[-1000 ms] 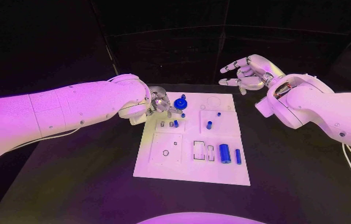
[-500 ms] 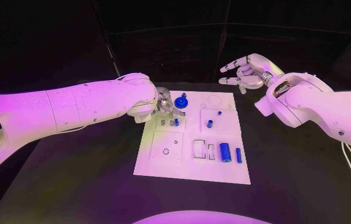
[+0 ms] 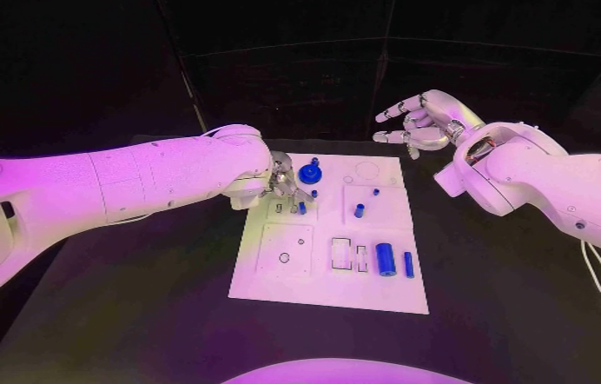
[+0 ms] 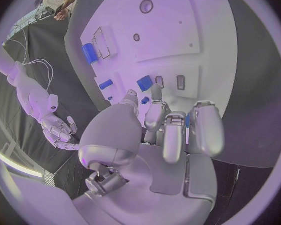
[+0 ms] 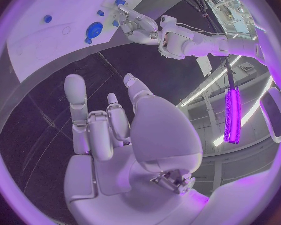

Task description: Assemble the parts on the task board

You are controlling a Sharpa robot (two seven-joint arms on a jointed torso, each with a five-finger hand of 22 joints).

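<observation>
The white task board (image 3: 328, 284) lies mid-table. My left hand (image 3: 286, 186) hovers over its far left part, fingers pointing down and slightly apart, nothing held. In the left wrist view the fingertips (image 4: 156, 91) stand close around a small blue peg (image 4: 145, 100), next to a blue block (image 4: 145, 83) by two slots. A blue round part (image 3: 309, 174) stands just beyond the hand. More blue parts: two small ones (image 3: 359, 212) (image 3: 374, 192), a thick cylinder (image 3: 386, 260) and a thin pin (image 3: 408, 265). My right hand (image 3: 419, 123) is raised beyond the board's far right corner, fingers spread, empty.
The black table (image 3: 501, 297) surrounds the board. The left forearm (image 3: 138, 184) reaches in over the table's left side. The right forearm (image 3: 526, 180) hangs above the right side. In the right wrist view the board (image 5: 34, 45) and my left hand (image 5: 140, 27) lie beyond the right hand (image 5: 109, 125).
My left arm has pushed a little further in over the board, bringing the hand slightly nearer the small peg. The right hand has barely moved.
</observation>
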